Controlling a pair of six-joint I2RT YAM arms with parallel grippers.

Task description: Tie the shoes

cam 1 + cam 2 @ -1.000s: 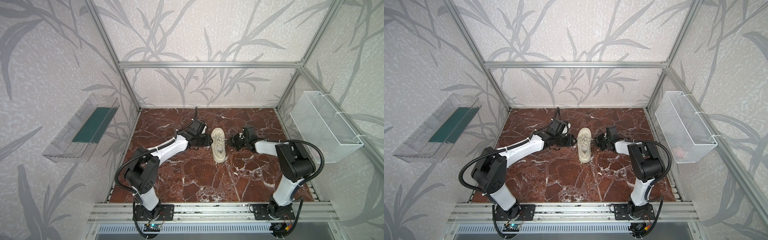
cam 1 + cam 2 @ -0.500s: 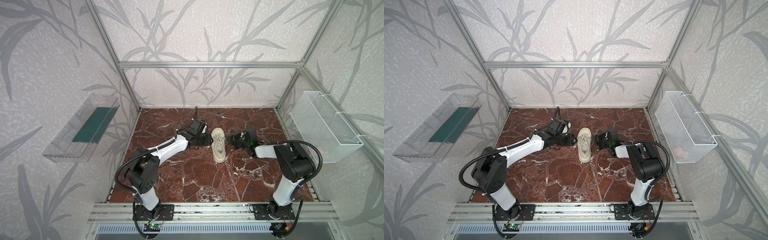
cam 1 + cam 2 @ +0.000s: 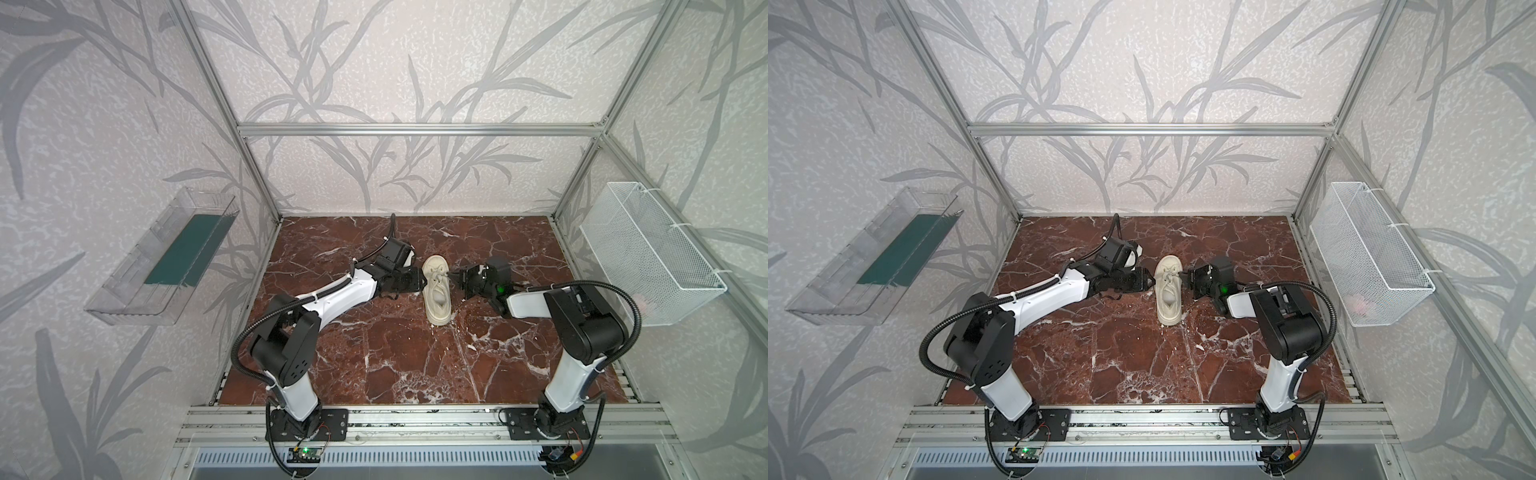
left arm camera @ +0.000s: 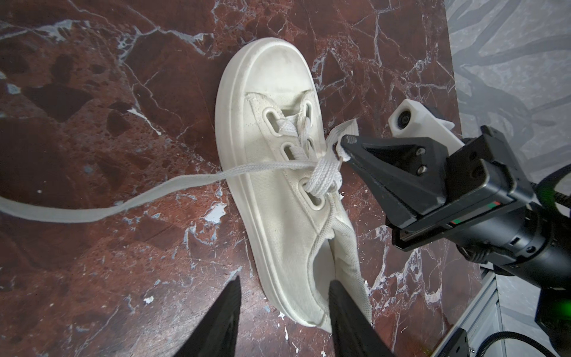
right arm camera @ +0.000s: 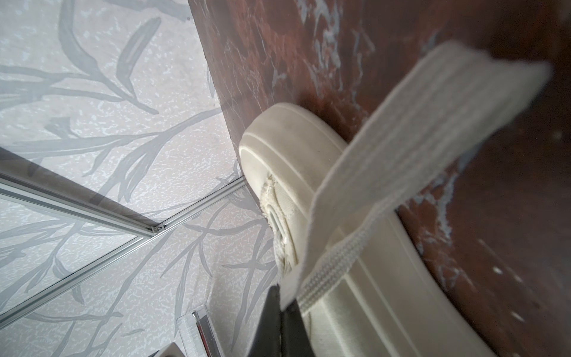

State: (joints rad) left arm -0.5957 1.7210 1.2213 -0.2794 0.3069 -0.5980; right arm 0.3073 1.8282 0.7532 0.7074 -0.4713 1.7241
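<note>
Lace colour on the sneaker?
Cream, matching the sneaker; plain flat weave. The laces show best in the left wrist view.

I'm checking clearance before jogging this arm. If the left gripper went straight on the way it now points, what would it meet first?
Most likely the shoe: the open left gripper points at its side near the heel end, very close, though exact depth is unclear.

The cream sneaker (image 3: 437,293) stood upright on the marble tabletop (image 3: 374,353), toe pointing away, its flat laces (image 4: 324,173) loose and untied.
</note>
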